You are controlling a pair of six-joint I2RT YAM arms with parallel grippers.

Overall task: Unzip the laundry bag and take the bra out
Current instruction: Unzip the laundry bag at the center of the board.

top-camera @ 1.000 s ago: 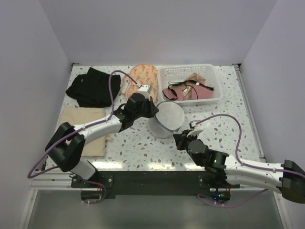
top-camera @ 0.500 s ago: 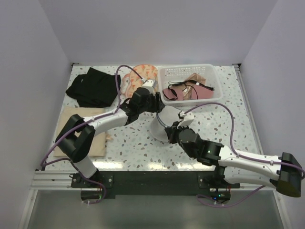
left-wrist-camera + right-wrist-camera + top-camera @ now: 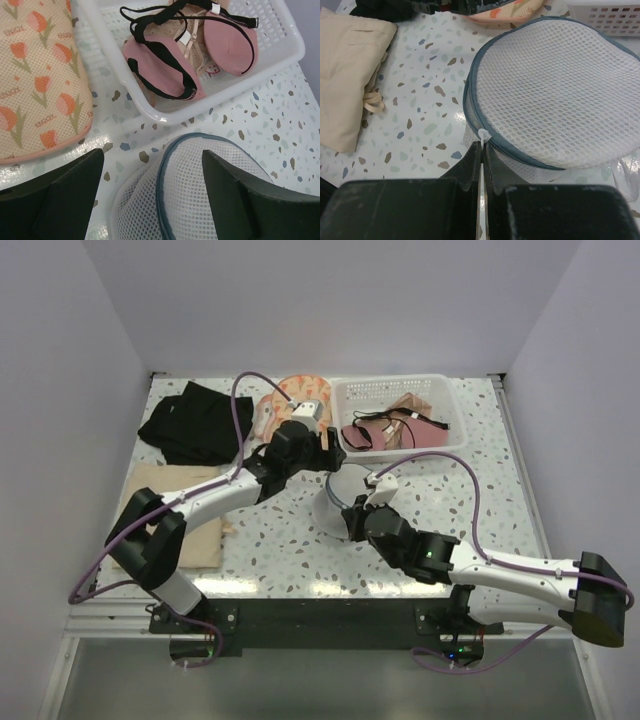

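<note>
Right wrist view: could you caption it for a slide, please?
Shut right gripper pinches zipper pull of mesh laundry bag.

The left arm rises from its base at the near left, its elbow folded back close to the base. The forearm runs away and to the right. The left gripper points to the right with its jaws spread wide – both dark fingers stand well apart, with nothing between them.

The right arm lies low and long, stretched leftward from its base at the near right. The right gripper has its jaws pressed together, the tips pinching a small white zip pull. The two grippers are near each other – the left one farther from the bases.
</note>
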